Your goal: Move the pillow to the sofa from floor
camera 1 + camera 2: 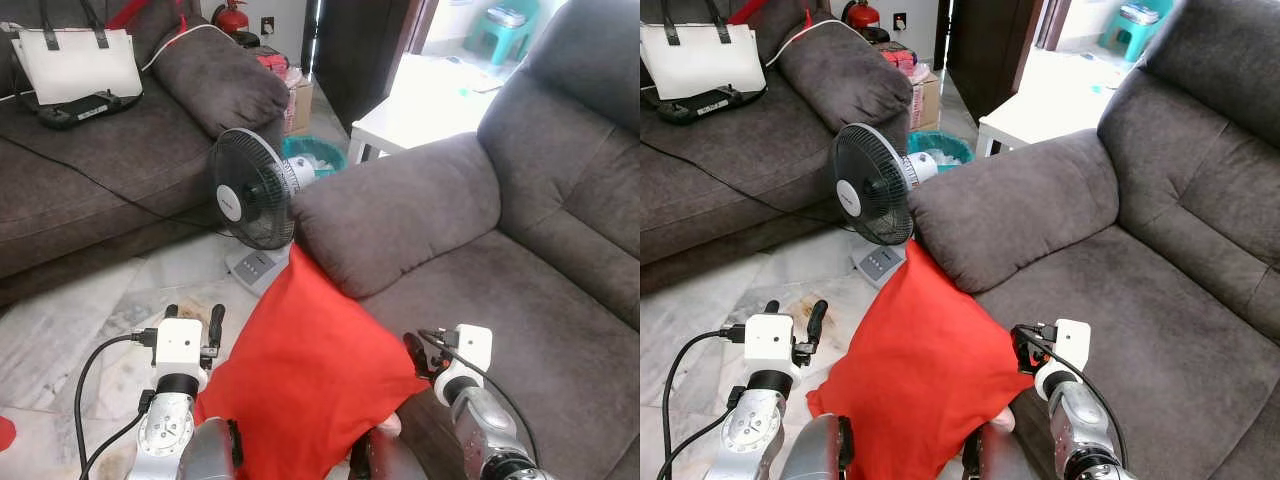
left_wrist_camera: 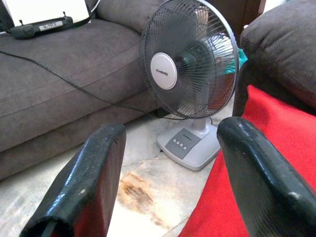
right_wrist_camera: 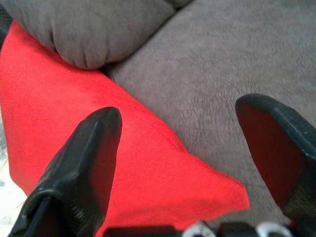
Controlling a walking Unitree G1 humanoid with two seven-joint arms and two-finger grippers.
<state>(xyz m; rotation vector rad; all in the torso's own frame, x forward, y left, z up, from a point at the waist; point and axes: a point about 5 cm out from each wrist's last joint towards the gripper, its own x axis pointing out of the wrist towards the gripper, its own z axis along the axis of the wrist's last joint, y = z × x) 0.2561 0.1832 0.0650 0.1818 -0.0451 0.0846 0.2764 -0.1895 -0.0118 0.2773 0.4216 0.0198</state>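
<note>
A red pillow (image 1: pixel 310 370) leans tilted, its top corner against the grey sofa's armrest (image 1: pixel 400 215) and one side corner lying on the sofa seat (image 1: pixel 520 330). My left gripper (image 1: pixel 195 315) stands open on the pillow's left side over the floor, fingers pointing forward. In the left wrist view the open left gripper (image 2: pixel 170 136) has the pillow (image 2: pixel 276 148) just outside one finger. My right gripper (image 1: pixel 418 352) is open at the pillow's right corner; in the right wrist view that red corner (image 3: pixel 148 163) lies between the spread fingers (image 3: pixel 94 148) over the seat.
A black table fan (image 1: pixel 250 190) on a grey base stands on the marble floor just beyond the pillow. A second grey sofa (image 1: pixel 100 160) at left carries a white bag (image 1: pixel 80 60) and a cable. A white table (image 1: pixel 420 100) and teal basket (image 1: pixel 320 155) stand behind.
</note>
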